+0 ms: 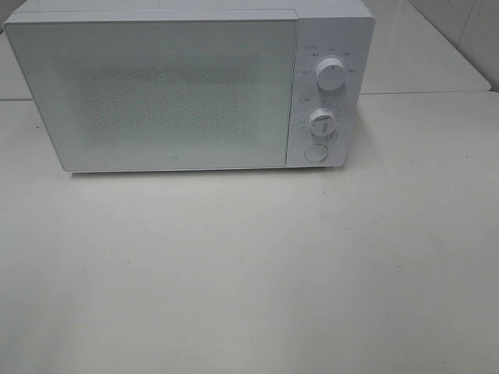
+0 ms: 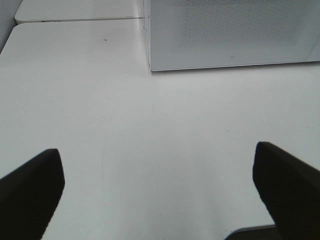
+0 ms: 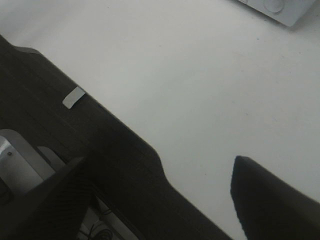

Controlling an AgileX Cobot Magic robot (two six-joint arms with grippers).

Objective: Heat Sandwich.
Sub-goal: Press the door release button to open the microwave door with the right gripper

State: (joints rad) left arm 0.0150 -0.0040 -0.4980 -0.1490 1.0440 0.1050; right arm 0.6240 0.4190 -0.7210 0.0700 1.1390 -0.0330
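Exterior high view: microwave [image 1: 171, 89] door shut, sandwich not visible anywhere, poss. inside, so L hand [image 2: 156, 152] & R hand [image 3: 160, 162] hover spread, empty, over bench [image 1: 249, 273] w/ microwave ahead of them.

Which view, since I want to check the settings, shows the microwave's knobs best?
The exterior high view: upper knob, lower knob and round button face the camera on the microwave. The left wrist view shows only its door; the right wrist view catches just the corner with the button.
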